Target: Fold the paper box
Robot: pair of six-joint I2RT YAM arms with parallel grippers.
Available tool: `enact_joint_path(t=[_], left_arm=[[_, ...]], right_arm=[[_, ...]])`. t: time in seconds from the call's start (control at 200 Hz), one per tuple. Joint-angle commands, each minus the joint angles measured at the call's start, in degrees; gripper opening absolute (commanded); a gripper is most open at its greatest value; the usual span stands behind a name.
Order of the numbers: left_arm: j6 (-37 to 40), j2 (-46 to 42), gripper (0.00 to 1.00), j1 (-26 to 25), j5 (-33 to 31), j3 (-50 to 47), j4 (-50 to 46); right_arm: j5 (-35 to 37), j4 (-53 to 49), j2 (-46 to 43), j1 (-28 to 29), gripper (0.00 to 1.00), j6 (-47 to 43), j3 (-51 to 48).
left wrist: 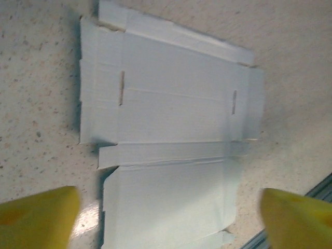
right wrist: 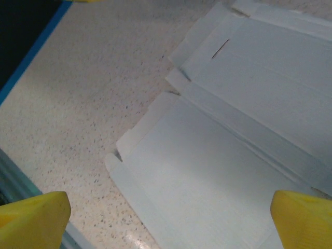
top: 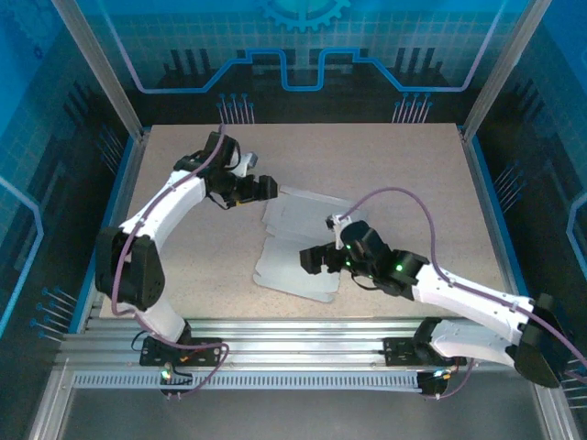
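On table: paper box flat, unfolded, white side up.

Flat on the speckled beige table, near its middle, white-grey face up: the paper box, an unfolded die-cut sheet with flaps along its edges, long axis running far to near. Just by the sheet's far-left corner, the left gripper, pointing right, with the white left arm bent back toward its base at the near left. Over the sheet's near-right part, the right gripper, pointing left, green lights on the wrist behind it; contact with the cardboard impossible to judge from above. Purple cables looped along both arms. Aluminium rails across the near edge, blue patterned panels behind.
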Motion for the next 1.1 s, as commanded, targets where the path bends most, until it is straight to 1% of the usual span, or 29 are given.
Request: enact_joint_path(t=[0.0, 0.05, 0.085, 0.19, 0.265, 0.31, 0.425, 0.515, 0.7, 0.781, 0.856, 0.936, 1.016, 1.091], left_arm=[[-1.6, -2.2, 0.99, 0.4, 4.3, -3.0, 5.8], [-1.5, -2.7, 0.99, 0.4, 5.1, -3.5, 6.8], [-1.6, -2.8, 0.99, 0.4, 6.0, -3.8, 7.6], [-1.5, -2.1, 0.99, 0.4, 7.2, -5.1, 9.8], [-1.3, -1.7, 0.99, 0.4, 7.3, -6.9, 13.7], [-0.2, -0.6, 0.99, 0.5, 7.5, -6.1, 13.8], [3.0, 5.9, 0.99, 0.9, 6.2, 2.6, 5.1], [5.4, 9.9, 0.99, 0.9, 7.2, 6.7, 1.6], [10.8, 19.8, 0.99, 0.9, 2.2, 19.3, -10.8], [12.0, 24.5, 0.95, 0.9, 1.4, 24.2, -15.4], [12.9, 28.9, 0.94, 0.9, 0.7, 29.0, -19.4], [13.8, 32.7, 0.92, 0.9, -1.9, 34.1, -23.3], [14.3, 35.2, 0.86, 0.9, -4.4, 37.2, -24.7], [14.9, 37.3, 0.8, 0.9, -3.9, 39.8, -26.3]], right_arm=[[1.0, 6.1, -6.1, -2.3, 1.0, 3.1, -6.3], [-2.3, 5.4, -8.0, -4.5, 1.0, 3.6, -7.2], [-3.3, 3.6, -8.9, -5.4, 1.0, 3.8, -7.0], [-2.1, -1.6, -9.9, -5.1, 1.0, 4.2, -5.9], [-0.6, -2.3, -9.3, -3.7, 1.0, 4.6, -5.7], [-0.2, -1.7, -8.4, -2.9, 1.0, 5.0, -6.0], [-1.0, 2.0, -3.3, -1.1, 1.0, 5.2, -6.3], [-1.9, 4.8, 2.1, 1.3, 1.0, 6.4, -5.1], [-1.8, 8.4, 12.7, 6.0, 1.0, 7.4, -1.9], [-2.5, 8.9, 16.1, 7.2, 1.0, 8.1, -0.6], [-3.1, 9.4, 18.6, 8.4, 1.0, 8.8, -0.1], [-3.7, 11.1, 20.3, 9.1, 1.0, 9.5, -0.7], [-4.7, 13.0, 21.3, 9.1, 1.0, 10.9, -2.1], [-5.6, 14.8, 22.1, 9.1, 1.0, 12.2, -3.5]])
